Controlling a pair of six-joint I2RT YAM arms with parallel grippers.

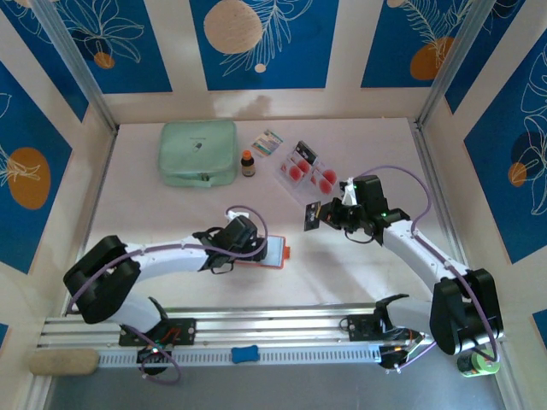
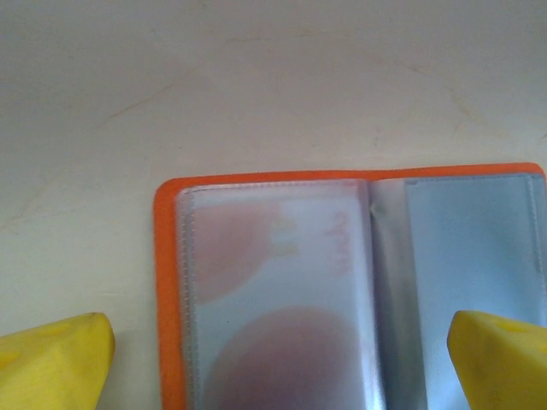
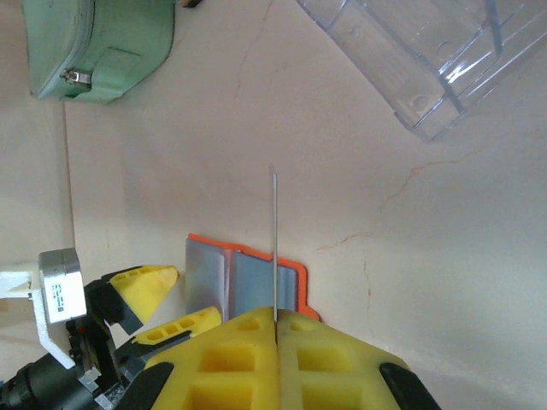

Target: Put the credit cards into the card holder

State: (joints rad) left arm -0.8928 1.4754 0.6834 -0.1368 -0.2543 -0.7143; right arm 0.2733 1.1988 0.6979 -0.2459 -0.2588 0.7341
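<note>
The card holder (image 1: 273, 252) lies open on the table, orange-edged with pale clear pockets (image 2: 282, 282); red round spots show through its left pocket. My left gripper (image 1: 242, 243) hovers right over it, open, a yellow finger (image 2: 53, 359) on either side of the left page (image 2: 278, 367). To the right and a little farther back, my right gripper (image 1: 323, 215) is shut on one credit card (image 1: 312, 215). That card appears edge-on as a thin upright line (image 3: 274, 248) rising from the shut jaws (image 3: 276, 323), above the holder (image 3: 252, 278). More credit cards (image 1: 301, 172) with red spots lie in a clear tray.
The clear plastic tray (image 1: 291, 184) (image 3: 427, 60) sits behind the right gripper. A mint-green zip pouch (image 1: 198, 152) (image 3: 94, 43) lies at the back left, with a small brown bottle (image 1: 248, 162) and a patterned packet (image 1: 268, 143) beside it. Walls close in on three sides.
</note>
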